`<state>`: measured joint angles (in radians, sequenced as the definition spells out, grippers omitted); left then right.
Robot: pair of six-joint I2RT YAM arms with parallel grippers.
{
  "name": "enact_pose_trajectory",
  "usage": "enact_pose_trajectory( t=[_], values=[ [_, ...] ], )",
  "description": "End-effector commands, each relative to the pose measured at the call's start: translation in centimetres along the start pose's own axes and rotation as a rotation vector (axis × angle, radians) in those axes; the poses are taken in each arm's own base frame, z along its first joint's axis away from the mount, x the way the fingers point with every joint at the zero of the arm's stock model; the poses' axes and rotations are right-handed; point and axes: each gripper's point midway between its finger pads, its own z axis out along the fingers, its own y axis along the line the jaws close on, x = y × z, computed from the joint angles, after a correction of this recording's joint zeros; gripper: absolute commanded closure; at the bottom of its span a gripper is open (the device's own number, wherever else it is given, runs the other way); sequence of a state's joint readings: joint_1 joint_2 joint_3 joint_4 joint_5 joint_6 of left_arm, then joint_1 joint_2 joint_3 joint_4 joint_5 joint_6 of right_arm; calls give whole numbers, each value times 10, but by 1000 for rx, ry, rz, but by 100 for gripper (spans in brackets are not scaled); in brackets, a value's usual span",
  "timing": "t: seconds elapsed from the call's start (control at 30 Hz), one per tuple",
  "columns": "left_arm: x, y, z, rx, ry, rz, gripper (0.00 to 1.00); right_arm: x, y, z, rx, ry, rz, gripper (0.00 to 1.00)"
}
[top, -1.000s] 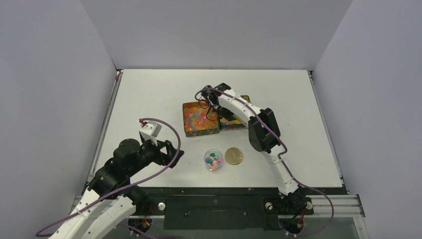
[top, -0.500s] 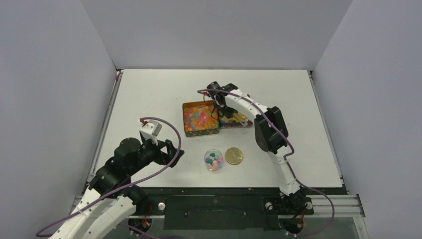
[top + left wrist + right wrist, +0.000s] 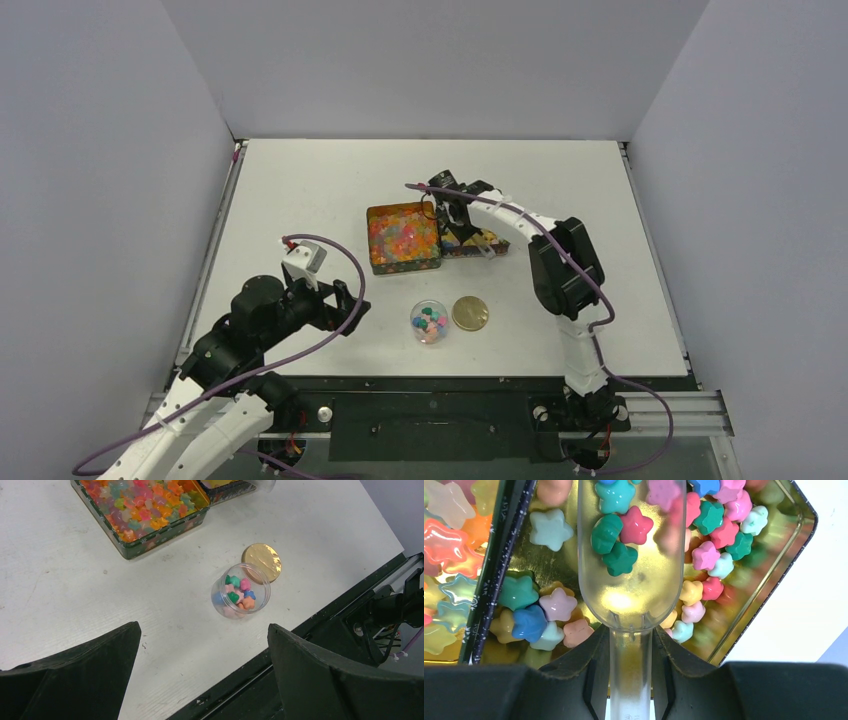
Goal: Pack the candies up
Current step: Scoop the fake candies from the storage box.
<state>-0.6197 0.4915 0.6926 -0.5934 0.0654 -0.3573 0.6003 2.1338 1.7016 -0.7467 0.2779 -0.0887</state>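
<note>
My right claw was clamped on the handle of a clear plastic scoop. The scoop carried opaque star-shaped candies, low inside the gold-lined open tin of the same. My left claw was spread wide, empty, near the small clear round jar, which stood partly filled on the white surface. I judged packing midway: more scoops, then the flat gold lid.
</note>
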Motion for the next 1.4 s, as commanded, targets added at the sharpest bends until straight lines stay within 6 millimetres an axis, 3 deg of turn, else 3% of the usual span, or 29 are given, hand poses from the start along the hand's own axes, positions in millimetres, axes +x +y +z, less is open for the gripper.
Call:
enact_pose_trajectory(
  t=[0.0, 0.57, 0.9, 1.17, 1.37],
  values=[
    [-12, -5, 1, 28, -40, 13, 4, -11, -12, -18, 14, -97, 85, 100],
    [-11, -3, 3, 17, -34, 12, 4, 13, -24, -51, 38, -178, 109, 100],
    [-12, -4, 2, 17, -39, 12, 4, 31, -31, -97, 41, -273, 153, 100],
    [-12, -4, 2, 19, -39, 14, 4, 51, -16, -137, 12, -345, 132, 100],
    [-12, -5, 2, 23, -41, 14, 4, 66, 8, -165, -13, -372, 67, 100]
  ],
)
